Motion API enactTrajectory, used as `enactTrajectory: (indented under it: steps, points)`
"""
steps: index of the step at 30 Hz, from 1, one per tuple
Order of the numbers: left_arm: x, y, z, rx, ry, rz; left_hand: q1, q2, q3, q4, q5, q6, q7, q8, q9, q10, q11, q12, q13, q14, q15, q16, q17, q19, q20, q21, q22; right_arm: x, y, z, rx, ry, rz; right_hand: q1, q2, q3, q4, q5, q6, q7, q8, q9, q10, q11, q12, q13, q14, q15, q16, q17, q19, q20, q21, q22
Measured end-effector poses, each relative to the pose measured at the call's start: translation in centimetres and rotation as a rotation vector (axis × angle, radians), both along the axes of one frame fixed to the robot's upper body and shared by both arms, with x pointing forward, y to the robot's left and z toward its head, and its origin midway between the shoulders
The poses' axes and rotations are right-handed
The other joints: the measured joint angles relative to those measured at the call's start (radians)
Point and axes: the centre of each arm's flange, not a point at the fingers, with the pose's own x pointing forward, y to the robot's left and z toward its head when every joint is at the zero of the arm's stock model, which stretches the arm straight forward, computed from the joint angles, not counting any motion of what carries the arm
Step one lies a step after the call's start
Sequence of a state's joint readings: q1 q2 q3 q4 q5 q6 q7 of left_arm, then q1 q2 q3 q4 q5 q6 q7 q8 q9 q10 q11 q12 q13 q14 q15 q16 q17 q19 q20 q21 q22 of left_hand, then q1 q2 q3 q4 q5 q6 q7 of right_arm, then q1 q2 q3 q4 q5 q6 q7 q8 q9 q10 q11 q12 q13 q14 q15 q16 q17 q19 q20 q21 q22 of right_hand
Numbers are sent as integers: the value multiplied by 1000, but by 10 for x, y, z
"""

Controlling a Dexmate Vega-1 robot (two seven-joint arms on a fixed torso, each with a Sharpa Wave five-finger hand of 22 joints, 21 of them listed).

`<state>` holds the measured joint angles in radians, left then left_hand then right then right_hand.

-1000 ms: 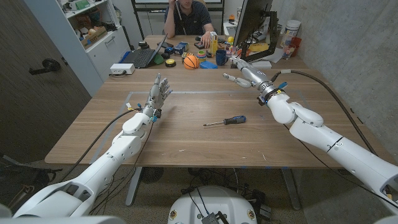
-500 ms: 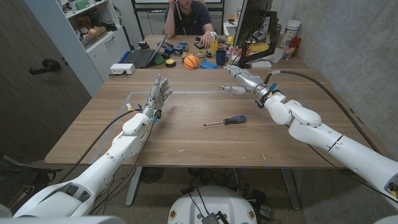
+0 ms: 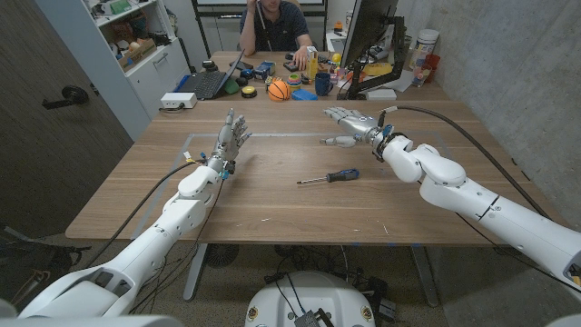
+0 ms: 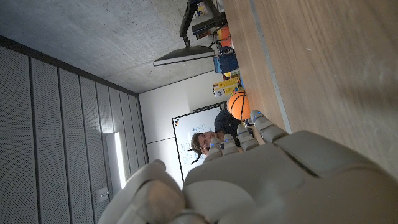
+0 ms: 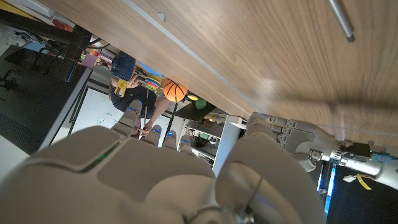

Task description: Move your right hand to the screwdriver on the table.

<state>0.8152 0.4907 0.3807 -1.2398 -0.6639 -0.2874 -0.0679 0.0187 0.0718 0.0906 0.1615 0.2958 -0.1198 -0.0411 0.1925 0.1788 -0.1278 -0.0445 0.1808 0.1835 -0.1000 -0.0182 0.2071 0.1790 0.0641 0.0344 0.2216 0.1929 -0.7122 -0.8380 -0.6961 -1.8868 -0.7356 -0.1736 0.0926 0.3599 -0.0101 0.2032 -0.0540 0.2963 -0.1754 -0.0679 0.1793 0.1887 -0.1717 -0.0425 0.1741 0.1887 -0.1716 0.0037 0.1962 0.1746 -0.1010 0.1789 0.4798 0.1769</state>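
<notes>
The screwdriver (image 3: pixel 329 176) lies on the wooden table (image 3: pixel 272 209) near its middle, its blue and black handle pointing toward my right side. My right hand (image 3: pixel 349 124) hovers beyond it, a short way farther up the table, fingers spread and holding nothing. In the right wrist view the metal shaft of the screwdriver (image 5: pixel 341 18) shows past my right hand (image 5: pixel 155 180). My left hand (image 3: pixel 231 136) hovers above the table's left half, pointing forward, fingers apart and holding nothing; in its own wrist view the left hand (image 4: pixel 261 174) is seen from behind.
The table's far end is cluttered: an orange ball (image 3: pixel 279 90), a laptop (image 3: pixel 207 84), a blue mug (image 3: pixel 323 84), a monitor (image 3: pixel 368 36) and a white box (image 3: pixel 179 100). A person (image 3: pixel 272 25) sits behind it. A cable (image 3: pixel 472 123) runs along my right arm.
My right hand has swung leftward and come lower over the table, closer to the screwdriver. The left arm and the screwdriver have not moved.
</notes>
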Motion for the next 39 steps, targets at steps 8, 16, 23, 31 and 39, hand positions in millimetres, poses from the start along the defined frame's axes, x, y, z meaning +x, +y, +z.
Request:
enactTrajectory:
  steps: [8,16,23,31,39]
  points:
    - [0,1,0,-1,3,3,0,0,-4,4,0,0,0,0,0,0,0,0,0,0,0,0,0,0,0,0,0,4,0,-9,-67,49,-44,20,-6,-2,-15,6,0,0,3,0,0,0,4,0,0,0,0,0,7,-7,-8,0]
    - [0,1,-1,-1,4,4,0,0,-4,4,3,0,0,0,0,0,0,0,0,0,0,0,0,0,0,0,0,6,-1,-16,-109,91,-71,48,-5,-3,-28,16,0,0,18,0,0,-5,12,0,6,-14,4,0,42,-42,-8,0]
    - [-1,0,-1,0,7,5,0,0,-4,4,4,0,0,0,0,0,0,0,0,0,0,0,0,0,0,0,0,8,-1,-23,-145,132,-88,73,-3,-6,-39,29,1,-10,25,0,0,-8,19,0,28,-35,11,0,74,-74,-8,0]
    - [-2,1,-2,1,10,7,0,0,-12,4,4,0,0,0,0,0,0,0,0,0,0,0,0,0,0,0,0,9,2,-30,-182,165,-97,116,6,-14,-52,52,40,-36,39,-3,42,-27,34,-3,76,-40,20,-3,135,-135,-8,0]
    - [-2,1,-3,1,11,9,0,0,-12,4,4,0,0,0,0,0,0,0,0,0,0,0,0,0,0,0,0,8,4,-35,-212,182,-99,190,27,-14,-74,85,127,-50,57,-3,128,-39,42,-3,148,-37,27,-3,211,-196,-8,3]
